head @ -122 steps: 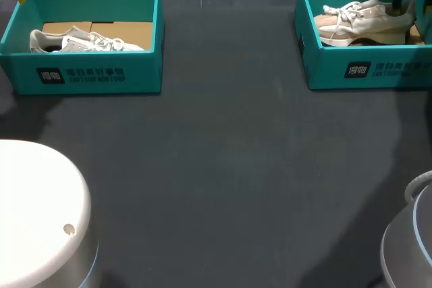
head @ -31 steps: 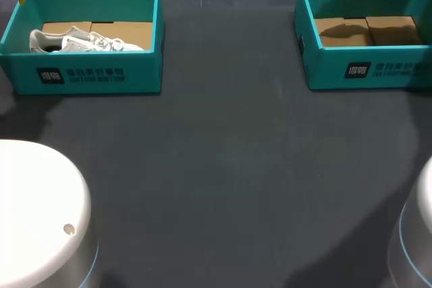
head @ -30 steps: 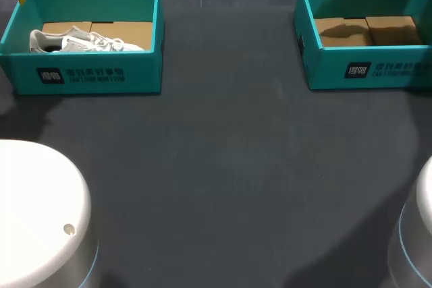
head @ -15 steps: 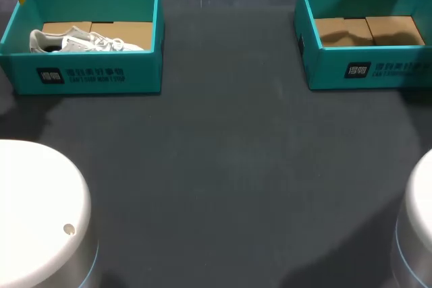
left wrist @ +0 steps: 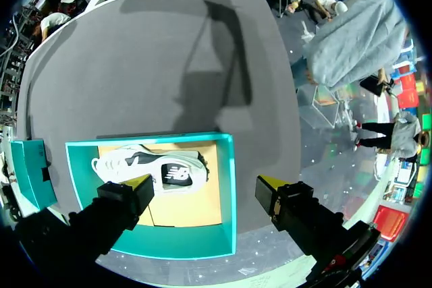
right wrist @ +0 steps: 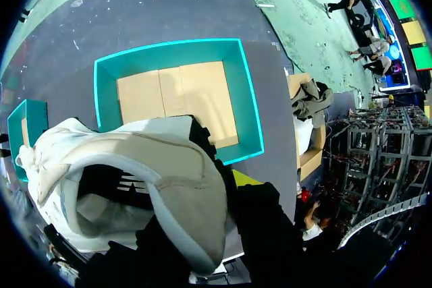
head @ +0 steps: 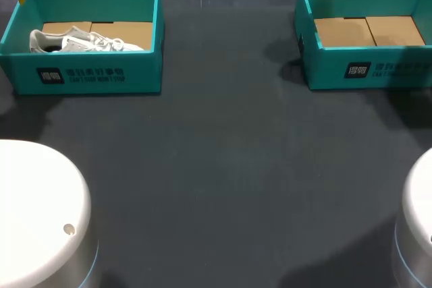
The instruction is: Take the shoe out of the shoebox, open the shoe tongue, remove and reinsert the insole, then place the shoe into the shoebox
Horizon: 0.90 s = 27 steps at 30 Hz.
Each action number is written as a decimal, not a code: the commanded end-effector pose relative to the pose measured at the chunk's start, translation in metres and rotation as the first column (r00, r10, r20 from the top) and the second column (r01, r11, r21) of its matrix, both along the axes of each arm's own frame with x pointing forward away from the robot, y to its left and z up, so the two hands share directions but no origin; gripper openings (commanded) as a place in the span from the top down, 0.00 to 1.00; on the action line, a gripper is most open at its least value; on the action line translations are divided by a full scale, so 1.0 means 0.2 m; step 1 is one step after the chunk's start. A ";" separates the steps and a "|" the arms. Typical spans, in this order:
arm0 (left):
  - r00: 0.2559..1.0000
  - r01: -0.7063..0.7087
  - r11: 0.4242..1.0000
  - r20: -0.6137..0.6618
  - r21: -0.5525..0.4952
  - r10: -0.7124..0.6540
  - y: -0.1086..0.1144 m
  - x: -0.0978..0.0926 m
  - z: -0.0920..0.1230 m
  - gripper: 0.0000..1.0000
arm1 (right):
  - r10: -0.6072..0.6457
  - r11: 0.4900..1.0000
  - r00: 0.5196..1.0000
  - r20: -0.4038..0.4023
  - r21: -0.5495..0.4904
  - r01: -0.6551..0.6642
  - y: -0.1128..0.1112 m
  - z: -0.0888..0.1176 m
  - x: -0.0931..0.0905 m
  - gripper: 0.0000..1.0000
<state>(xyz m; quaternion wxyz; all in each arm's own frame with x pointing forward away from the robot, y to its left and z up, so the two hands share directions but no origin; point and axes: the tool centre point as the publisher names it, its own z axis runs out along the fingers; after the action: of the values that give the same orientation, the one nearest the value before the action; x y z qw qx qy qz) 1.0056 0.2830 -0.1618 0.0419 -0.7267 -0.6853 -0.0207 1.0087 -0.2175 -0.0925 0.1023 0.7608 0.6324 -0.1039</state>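
The right end effector (right wrist: 214, 166) grasps the shoe (right wrist: 135, 187) by its heel, with the box (right wrist: 244, 99) below it; carry the shoe level past the box wall, then lower it sole-first onto the surface (head: 223, 166)

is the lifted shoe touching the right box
Apart. Right wrist view: the shoe hangs in the air close to the camera, with the right box far below it.
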 end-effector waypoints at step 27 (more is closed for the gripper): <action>1.000 0.001 1.000 0.000 0.001 -0.001 0.00 0.00 0.00 0.00 | -0.003 0.999 0.996 0.090 0.044 -0.001 0.62 -0.13 -0.80 1.00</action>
<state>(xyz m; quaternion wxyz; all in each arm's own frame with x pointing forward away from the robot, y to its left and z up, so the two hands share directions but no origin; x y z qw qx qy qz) 1.0056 0.2830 -0.1619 0.0419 -0.7267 -0.6853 -0.0207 0.8519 -0.0914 -0.1198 0.0988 0.7690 0.6274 -0.0722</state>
